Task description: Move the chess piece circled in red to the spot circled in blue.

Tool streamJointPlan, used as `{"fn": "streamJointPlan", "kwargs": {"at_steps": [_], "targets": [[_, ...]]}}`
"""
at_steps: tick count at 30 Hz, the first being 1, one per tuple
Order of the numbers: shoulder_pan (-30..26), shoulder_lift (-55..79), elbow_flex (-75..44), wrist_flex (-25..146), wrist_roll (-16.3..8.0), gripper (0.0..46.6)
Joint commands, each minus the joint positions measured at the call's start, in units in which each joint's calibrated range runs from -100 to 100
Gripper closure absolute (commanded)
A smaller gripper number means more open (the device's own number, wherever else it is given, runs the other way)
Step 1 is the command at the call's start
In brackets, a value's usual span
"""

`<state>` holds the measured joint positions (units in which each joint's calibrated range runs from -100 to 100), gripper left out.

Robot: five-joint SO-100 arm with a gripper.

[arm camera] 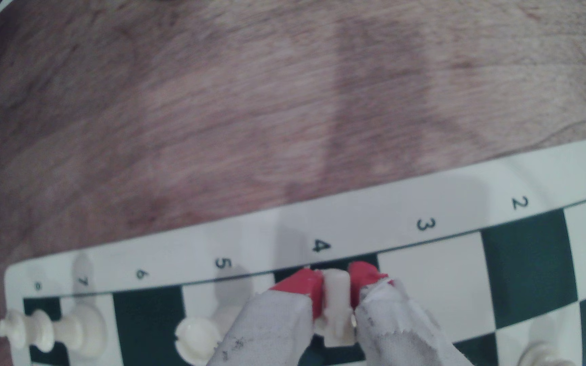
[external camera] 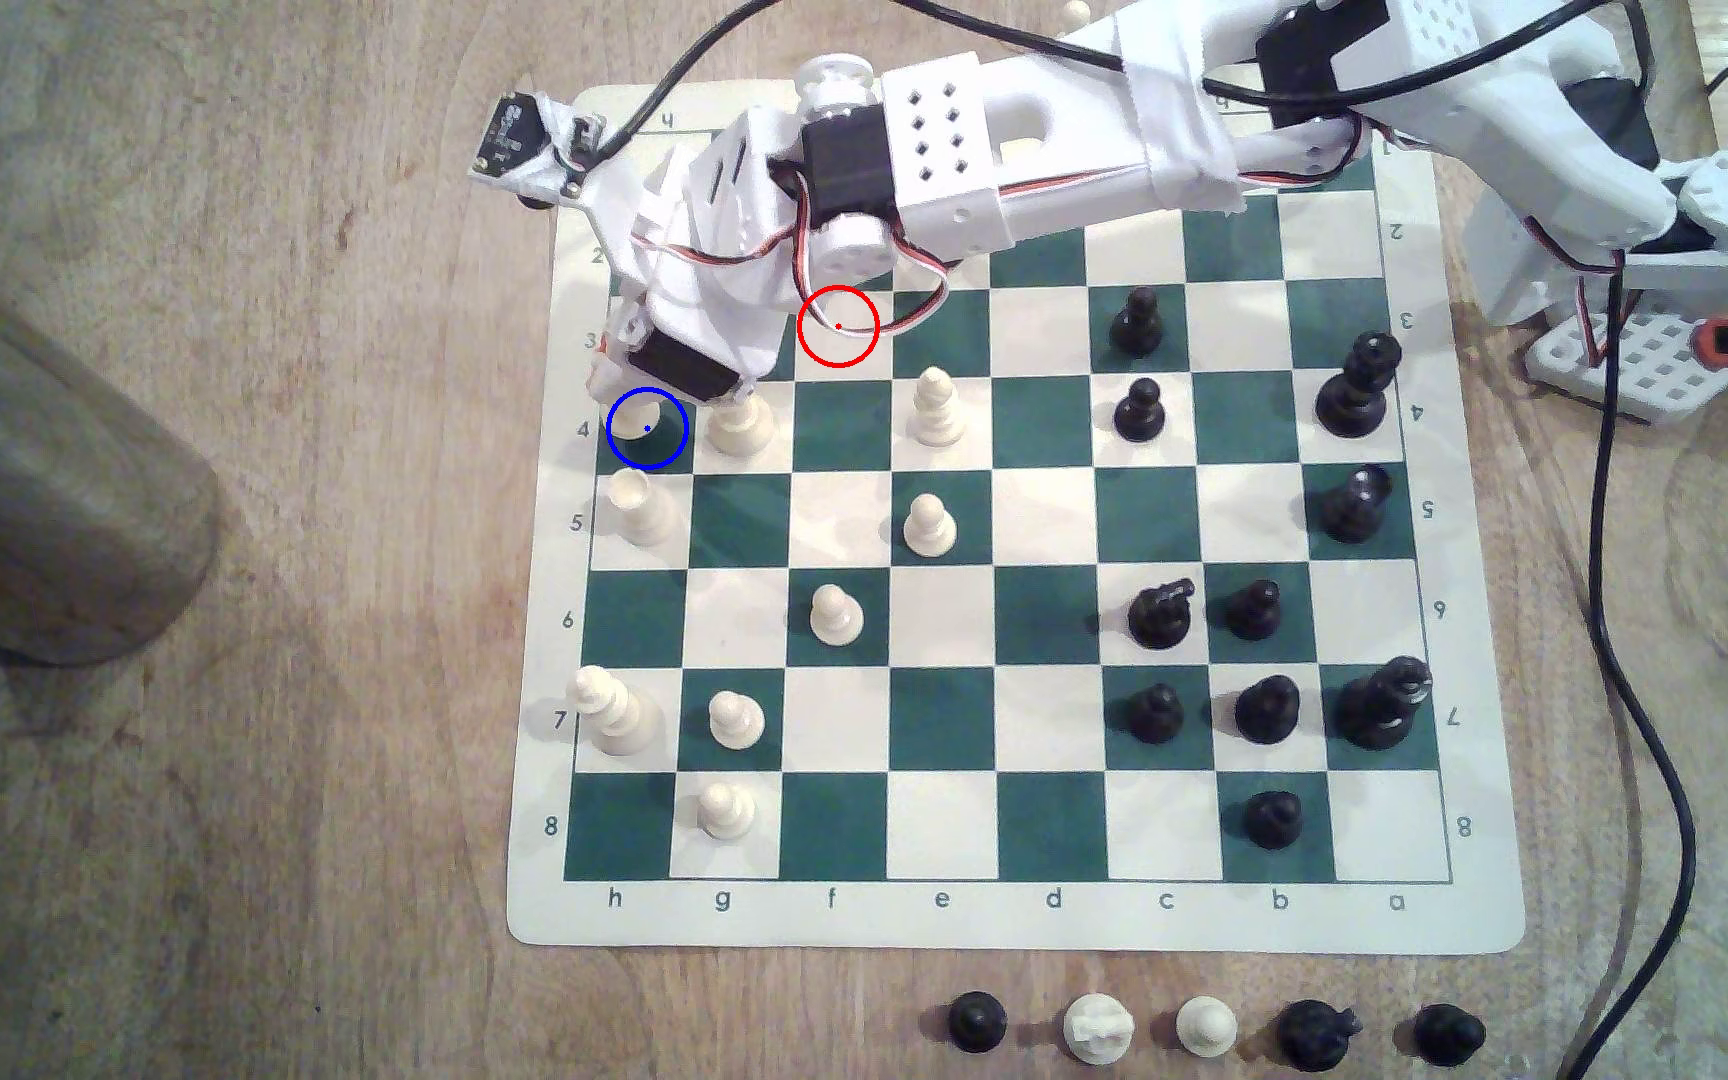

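Note:
My gripper (external camera: pixel 644 407) is shut on the chess piece (external camera: pixel 634 442), a short cream-white piece, at the board's h4 square on the exterior view's left. In the wrist view the red fingertips (arm camera: pixel 302 286) clamp the chess piece (arm camera: pixel 335 299) from both sides, with my gripper (arm camera: pixel 335 285) by the printed number 4. The spot (external camera: pixel 672 436) is the dark green square with the blue ring, and the piece stands inside that ring. Dark green of the spot (arm camera: pixel 339 266) shows beyond the fingertips. I cannot tell whether the piece's base touches the board. The red ring (external camera: pixel 838 326) marks a white square with no piece on it.
A white pawn (external camera: pixel 738 426) stands right beside the gripper on g4, and a cup-topped white piece (external camera: pixel 640 506) sits on h5 just below it. Black pieces fill the exterior view's right. A grey cylinder (external camera: pixel 39 467) lies off the board's left. Captured pieces (external camera: pixel 1203 1028) line the front edge.

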<state>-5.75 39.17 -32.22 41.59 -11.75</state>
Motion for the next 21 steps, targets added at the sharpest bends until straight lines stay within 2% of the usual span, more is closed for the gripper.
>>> {"fn": "streamJointPlan", "kwargs": {"at_steps": [1, 21], "targets": [[0.2, -1.9, -5.7, 0.2, 0.1, 45.9], [0.1, -0.1, -5.4, 0.3, -0.3, 45.5]]}}
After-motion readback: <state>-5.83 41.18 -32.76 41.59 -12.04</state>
